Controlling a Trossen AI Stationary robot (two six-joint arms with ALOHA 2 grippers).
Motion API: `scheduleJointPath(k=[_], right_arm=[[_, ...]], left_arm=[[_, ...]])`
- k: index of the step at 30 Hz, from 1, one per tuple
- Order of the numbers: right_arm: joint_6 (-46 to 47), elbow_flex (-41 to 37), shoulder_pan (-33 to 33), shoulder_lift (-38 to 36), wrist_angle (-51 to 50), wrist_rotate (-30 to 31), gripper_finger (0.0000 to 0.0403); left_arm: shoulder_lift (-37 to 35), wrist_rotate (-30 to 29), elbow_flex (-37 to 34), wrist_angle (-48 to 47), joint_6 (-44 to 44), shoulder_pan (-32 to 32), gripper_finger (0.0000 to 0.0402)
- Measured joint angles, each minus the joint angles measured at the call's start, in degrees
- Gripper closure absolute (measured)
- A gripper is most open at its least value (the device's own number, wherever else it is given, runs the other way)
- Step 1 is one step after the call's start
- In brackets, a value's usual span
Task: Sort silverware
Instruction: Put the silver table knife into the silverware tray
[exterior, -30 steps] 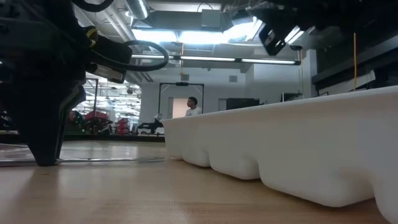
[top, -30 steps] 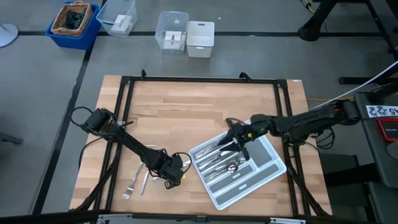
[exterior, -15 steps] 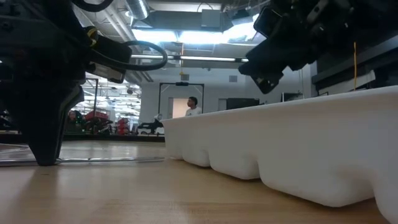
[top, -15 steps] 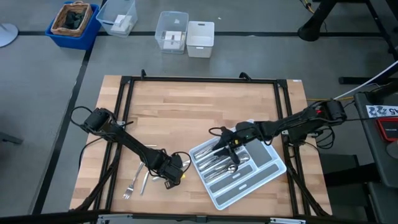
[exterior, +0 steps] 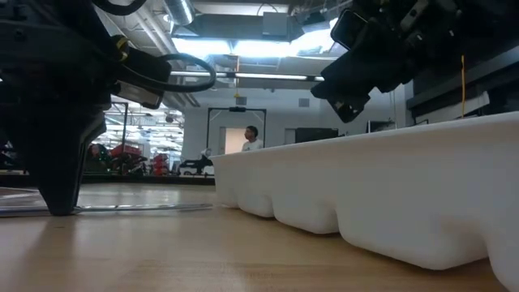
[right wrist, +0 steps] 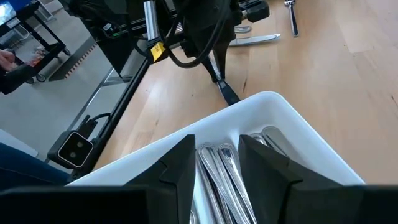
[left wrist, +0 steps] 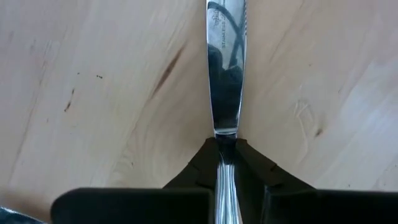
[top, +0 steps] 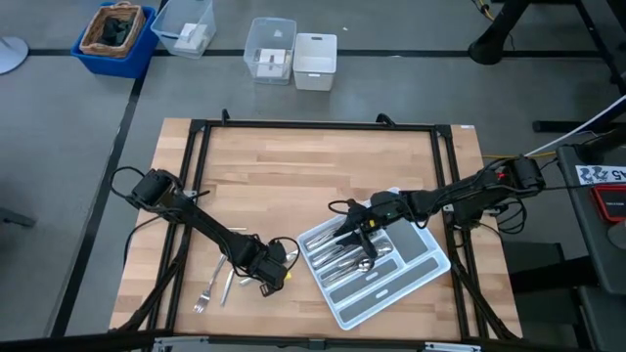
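A table knife (left wrist: 227, 81) lies on the wooden table near its front edge, left of the light grey tray (top: 391, 293). My left gripper (left wrist: 226, 149) points down and is shut on it; in the high view the gripper (top: 266, 272) hides the knife. My right gripper (top: 354, 230) hangs open over the tray's far left end, its fingers (right wrist: 180, 168) astride a compartment where several pieces of silverware (right wrist: 214, 171) lie lengthwise. Two or three more pieces of silverware (top: 217, 284) lie on the table left of my left gripper. My left gripper pinches the knife between its two fingers where the blade meets the handle (left wrist: 226, 138). The fingers come from above, pointing down, and lie across the knife. The blade runs out level along the wood (exterior: 138, 209); whether it is clear of the table, I cannot tell.
A black frame (top: 318, 125) runs around the table. On the floor beyond the far edge stand two clear boxes (top: 271, 49), a white box (top: 315, 61) and a blue bin (top: 117, 34). A person (exterior: 251, 139) stands far off in the room.
My right gripper has come down toward the tray and a little toward the table's left edge, tipping its fingers lower, and then stopped over the tray's far left end. It has stayed open.
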Motion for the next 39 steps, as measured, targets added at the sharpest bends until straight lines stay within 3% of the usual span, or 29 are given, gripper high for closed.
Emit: scheduleJointPath(k=[16, 19, 25, 34, 39], right_arm=[[-0.1, 0.0, 0.0, 0.0, -0.1, -0.3, 0.0278], [0.0, 0.0, 0.0, 0.0, 0.0, -0.3, 0.0278], [1.6, 0.2, 0.0, 0.0, 3.9, -2.9, 0.0278], [1.3, 6.4, 0.0, 0.0, 4.1, -2.8, 0.0278], [1.1, 9.3, 0.0, 0.0, 4.0, -2.8, 0.0278]], left_arm=[[-1.7, -0.2, 0.0, -0.4, -2.0, 0.0, 0.0398], [-1.8, 2.3, 0.0, -0.5, -3.4, 0.0, 0.0389], [-1.8, 13.2, 0.1, -0.7, -5.6, -1.4, 0.0358], [-1.8, 13.5, 0.1, -8.5, -16.0, -6.7, 0.0277], [-1.8, 13.6, 0.1, -12.0, -22.3, -9.3, 0.0257]])
